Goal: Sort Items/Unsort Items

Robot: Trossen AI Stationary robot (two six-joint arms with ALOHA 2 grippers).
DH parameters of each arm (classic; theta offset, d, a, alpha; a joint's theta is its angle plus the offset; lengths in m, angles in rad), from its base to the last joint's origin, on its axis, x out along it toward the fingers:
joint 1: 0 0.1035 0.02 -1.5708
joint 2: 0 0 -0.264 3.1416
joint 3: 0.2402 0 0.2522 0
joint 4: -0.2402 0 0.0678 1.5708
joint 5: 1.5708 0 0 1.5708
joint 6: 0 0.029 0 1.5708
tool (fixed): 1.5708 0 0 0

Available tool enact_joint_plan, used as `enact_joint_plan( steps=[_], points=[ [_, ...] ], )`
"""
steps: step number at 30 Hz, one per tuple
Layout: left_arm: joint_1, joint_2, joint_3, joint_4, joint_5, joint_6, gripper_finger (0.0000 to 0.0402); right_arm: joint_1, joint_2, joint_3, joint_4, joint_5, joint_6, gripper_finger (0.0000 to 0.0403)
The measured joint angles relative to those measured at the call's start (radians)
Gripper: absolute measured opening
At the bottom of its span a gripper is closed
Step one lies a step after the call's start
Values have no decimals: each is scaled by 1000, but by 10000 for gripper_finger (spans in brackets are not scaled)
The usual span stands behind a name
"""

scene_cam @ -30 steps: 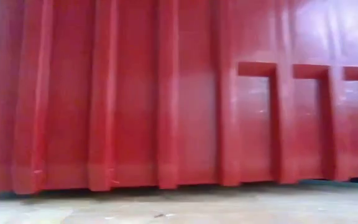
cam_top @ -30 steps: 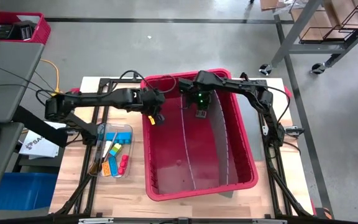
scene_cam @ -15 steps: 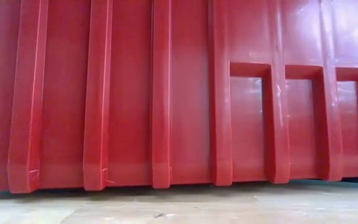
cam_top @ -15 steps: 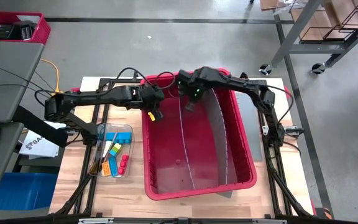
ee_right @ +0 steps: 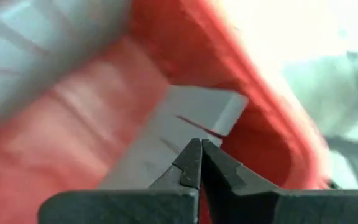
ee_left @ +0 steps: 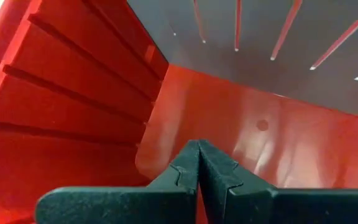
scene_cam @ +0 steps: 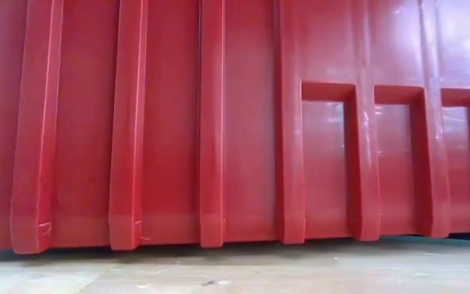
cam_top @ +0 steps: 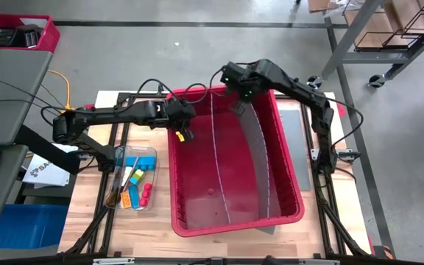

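The items [cam_top: 135, 180] lie in a clear tray [cam_top: 152, 153] on the table's left: blue, yellow, green, red and orange blocky pieces and thin dark sticks. My left gripper [cam_top: 185, 135] is shut inside the far left corner of the large red bin [cam_top: 238, 227], above its floor [ee_left: 247, 137], with nothing between its fingers [ee_left: 199, 146]. My right gripper [cam_top: 236, 108] is shut and raised over the bin's far end, just above the far end of the right grey divider [cam_top: 260, 162]. Nothing shows between its fingers [ee_right: 201, 144].
The red bin fills the table's middle and blocks the whole low view with its near wall [scene_cam: 219, 122]. Two thin grey dividers [cam_top: 219, 169] run from its far to its near side. Bare wood [cam_top: 142, 228] shows on the table's left, near the tray.
My right gripper has risen out of the bin's far end and rolled at the wrist, staying shut. In the low view the bin's near wall has shifted a little sideways. My left gripper has kept its place, shut.
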Motion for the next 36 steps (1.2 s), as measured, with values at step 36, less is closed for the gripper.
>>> enact_joint_plan(
  steps=[36],
  points=[
    [4,-5,1,27,19,21,0,19,314,-18,85,-429,-690,0]
  ],
)
